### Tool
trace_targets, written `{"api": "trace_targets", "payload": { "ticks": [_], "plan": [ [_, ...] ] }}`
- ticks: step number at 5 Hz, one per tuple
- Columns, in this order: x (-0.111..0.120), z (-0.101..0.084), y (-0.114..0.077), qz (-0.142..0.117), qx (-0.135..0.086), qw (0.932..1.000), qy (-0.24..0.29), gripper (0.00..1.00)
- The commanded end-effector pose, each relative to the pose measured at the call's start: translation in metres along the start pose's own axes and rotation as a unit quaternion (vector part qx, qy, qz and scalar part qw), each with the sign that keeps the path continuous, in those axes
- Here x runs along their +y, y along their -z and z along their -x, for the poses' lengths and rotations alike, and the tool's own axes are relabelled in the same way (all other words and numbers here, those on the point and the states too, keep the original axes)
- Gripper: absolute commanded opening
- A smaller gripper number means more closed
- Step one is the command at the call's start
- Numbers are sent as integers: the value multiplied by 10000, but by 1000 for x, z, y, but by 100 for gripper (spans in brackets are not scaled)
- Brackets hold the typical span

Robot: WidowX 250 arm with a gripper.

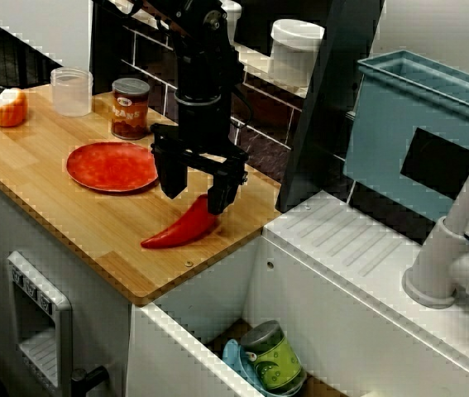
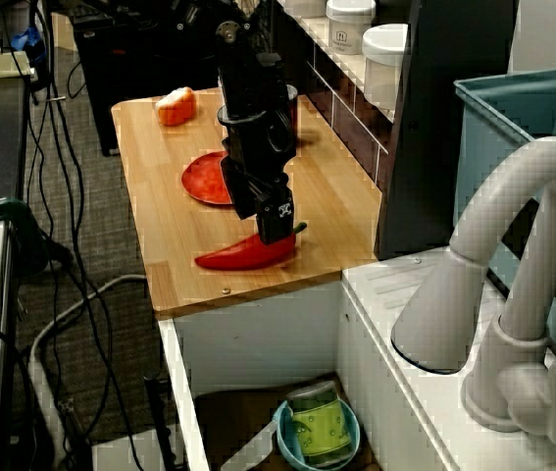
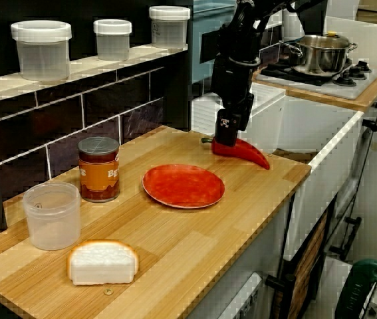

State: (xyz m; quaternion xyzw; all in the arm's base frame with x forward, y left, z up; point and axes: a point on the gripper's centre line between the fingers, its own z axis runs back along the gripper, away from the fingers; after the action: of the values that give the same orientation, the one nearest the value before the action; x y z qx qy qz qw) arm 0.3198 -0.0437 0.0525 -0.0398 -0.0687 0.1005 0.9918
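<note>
Front view, pincer: the black pincer [image 1: 194, 188] points straight down with its fingers spread and nothing held between them.
Front view, pepper: the long glossy red pepper [image 1: 180, 229] lies right under it on the light wooden table [image 1: 69, 219], close to the end edge by the white ribbed drainboard [image 1: 333, 236].
Front view, surroundings: the flat round red plate [image 1: 112, 165] sits just beside the pincer. The orange-labelled tin can [image 1: 130, 107], the clear plastic cup [image 1: 72, 91] and the piece of bread [image 1: 9, 107] stand well apart.
Drainboard-end view, axis: the pepper [image 2: 243, 255] runs along that end edge, with its green stem toward the back wall and its tip toward the front edge. The pincer [image 2: 261, 218] is over the stem half, and whether it touches cannot be told.
Bread-end view, path: nothing stands between the pincer [image 3: 227, 129] and the pepper [image 3: 245, 151], and the plate [image 3: 183, 185] lies apart from both.
</note>
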Motion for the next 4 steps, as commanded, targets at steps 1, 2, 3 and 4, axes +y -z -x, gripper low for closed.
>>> {"api": "trace_targets", "payload": {
  "ticks": [1,2,3,4],
  "plan": [
    [0,0,0,0,0,10000,0,100],
    [-6,-5,-1,23,-37,9998,-192,100],
    [-5,-11,7,157,33,9981,-603,100],
    [-3,-14,28,78,-68,9960,-883,100]
  ]
}}
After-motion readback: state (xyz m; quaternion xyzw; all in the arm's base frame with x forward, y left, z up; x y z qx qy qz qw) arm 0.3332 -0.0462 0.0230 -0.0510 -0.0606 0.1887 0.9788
